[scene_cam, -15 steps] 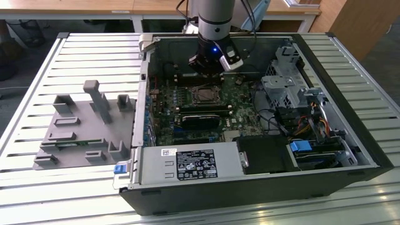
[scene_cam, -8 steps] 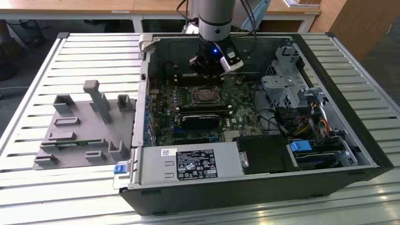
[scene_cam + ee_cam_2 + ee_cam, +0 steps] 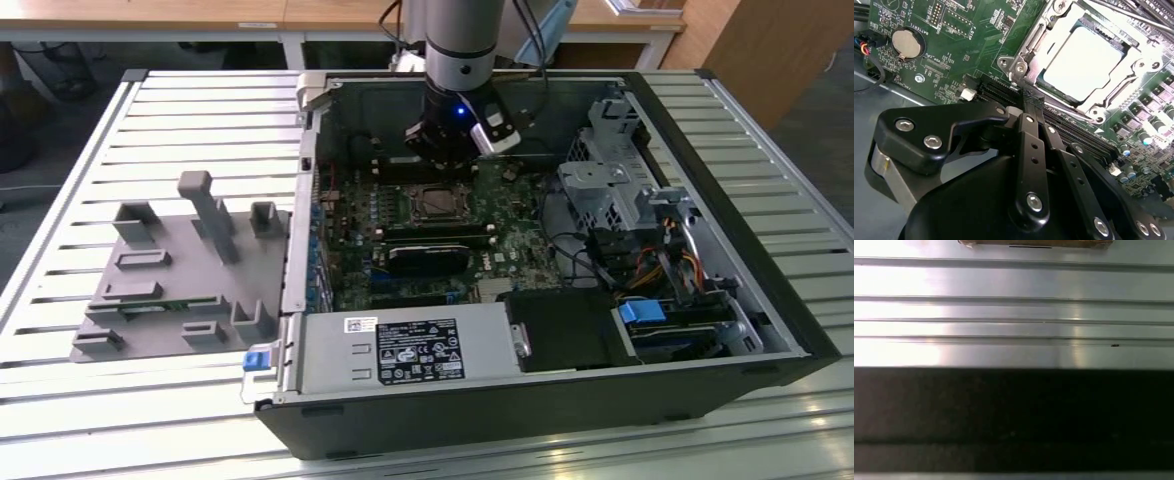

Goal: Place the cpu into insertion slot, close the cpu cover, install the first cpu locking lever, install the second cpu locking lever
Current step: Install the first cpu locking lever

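Nearest in the exterior view sits the silver power supply (image 3: pixel 407 350) with its white label, at the front edge of the open computer case (image 3: pixel 747 330), which lies on a slatted metal table (image 3: pixel 160 110). On the exterior view's left, beside the case, stands a grey fixture tray (image 3: pixel 174 275) with upright posts. Further in, the green circuit board (image 3: pixel 400 275) fills the case floor, with long black memory slots (image 3: pixel 434 233) lying across it. Just beyond them is the insertion slot (image 3: pixel 437 203), and the second wrist view shows the cpu (image 3: pixel 1085 64) already seated in it, its pale face framed by the cpu cover (image 3: pixel 1114 102), which lies flat over it. A round coin battery (image 3: pixel 906 43) sits on the board well apart from the socket. The gripper (image 3: pixel 441 150) hangs just past the far side of the slot; in the second wrist view its black fingers (image 3: pixel 1029 145) appear pressed together, pinching nothing, with the tips close to the near corner of the socket. Farthest back run wooden desks (image 3: pixel 334 15).
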`<state>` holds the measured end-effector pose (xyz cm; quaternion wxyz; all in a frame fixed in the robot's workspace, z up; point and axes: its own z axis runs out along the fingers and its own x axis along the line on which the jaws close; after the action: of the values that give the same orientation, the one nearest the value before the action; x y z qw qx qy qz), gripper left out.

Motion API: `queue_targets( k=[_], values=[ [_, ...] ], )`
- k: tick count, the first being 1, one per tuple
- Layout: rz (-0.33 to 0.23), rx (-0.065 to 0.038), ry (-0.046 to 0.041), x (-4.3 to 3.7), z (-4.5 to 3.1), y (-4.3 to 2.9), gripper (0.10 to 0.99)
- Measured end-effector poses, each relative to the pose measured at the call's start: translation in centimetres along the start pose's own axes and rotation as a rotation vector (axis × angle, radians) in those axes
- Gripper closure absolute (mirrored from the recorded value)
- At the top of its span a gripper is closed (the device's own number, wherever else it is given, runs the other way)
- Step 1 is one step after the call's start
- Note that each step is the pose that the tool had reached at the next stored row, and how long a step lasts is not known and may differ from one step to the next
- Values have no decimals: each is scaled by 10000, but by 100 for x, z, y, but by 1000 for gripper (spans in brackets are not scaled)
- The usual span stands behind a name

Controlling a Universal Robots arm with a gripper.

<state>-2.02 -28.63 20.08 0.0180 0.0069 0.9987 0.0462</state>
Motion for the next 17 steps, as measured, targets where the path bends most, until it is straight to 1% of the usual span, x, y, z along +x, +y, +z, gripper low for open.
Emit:
queue_targets(
  k=[6, 10, 14, 17],
  values=[
    [-4, 94, 4, 1, 26, -3, 980],
    [-5, 80, -11, -1, 31, 0, 980],
    [-4, 92, -1, -1, 1, 0, 980],
    [-4, 89, -2, -1, -2, 1, 980]
  ],
)
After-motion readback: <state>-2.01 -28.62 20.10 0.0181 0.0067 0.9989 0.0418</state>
